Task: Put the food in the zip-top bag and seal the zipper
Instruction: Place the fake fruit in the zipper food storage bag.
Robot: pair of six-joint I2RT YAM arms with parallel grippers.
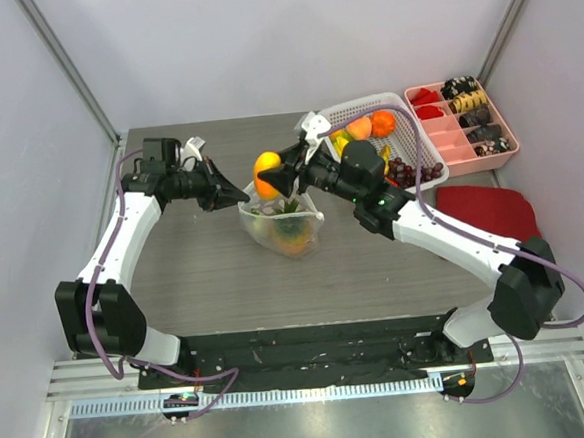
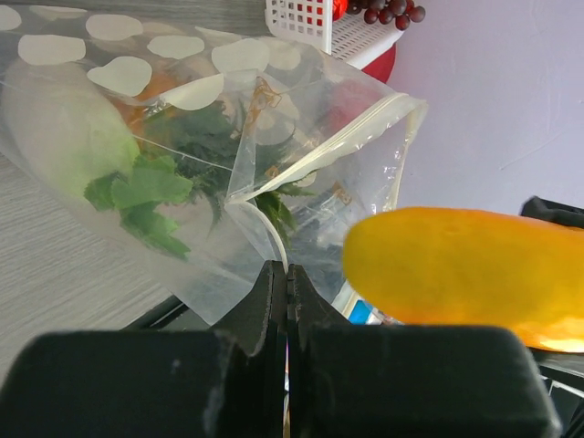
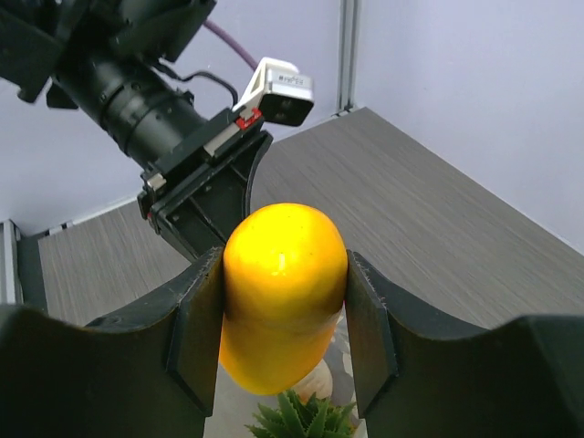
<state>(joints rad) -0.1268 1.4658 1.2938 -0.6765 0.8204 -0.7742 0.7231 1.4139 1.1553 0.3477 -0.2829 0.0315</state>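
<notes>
The clear, crinkly zip-top bag printed with white dots (image 2: 370,173) sits in the middle of the grey wood-grain tabletop (image 1: 196,276). It already holds a white radish (image 2: 59,137) with green leaves (image 2: 146,187) and something orange behind it.

The left end effector (image 2: 287,278) is pinched closed on the bag's left lip, just below the whitish press-seal zipper strip (image 2: 328,151), and holds the mouth up. The right end effector (image 1: 277,177) is clamped across the middle of a smooth yellow-orange oval plastic fruit (image 3: 283,274). It holds the fruit in the air just above the far left part of the mouth.

The fruit looks hard, light and glossy, so it would likely slip if the grip loosened; the hold across its waist looks sound. The bag film is thin and floppy. Its mouth will probably sag shut unless held by the lip, and the stiffer zipper band is the best place to take it.

The leaves stick up near the opening and may block the fruit on its way in. The left end effector's fingers are close beside the fruit, leaving little room.

To the far right stands a white mesh basket (image 1: 421,135) with more toy fruit and dark grapes (image 1: 404,169). Beyond it is a pink compartment tray (image 1: 506,124), and a red cloth (image 1: 487,210) lies nearer. None of these is in the way.
</notes>
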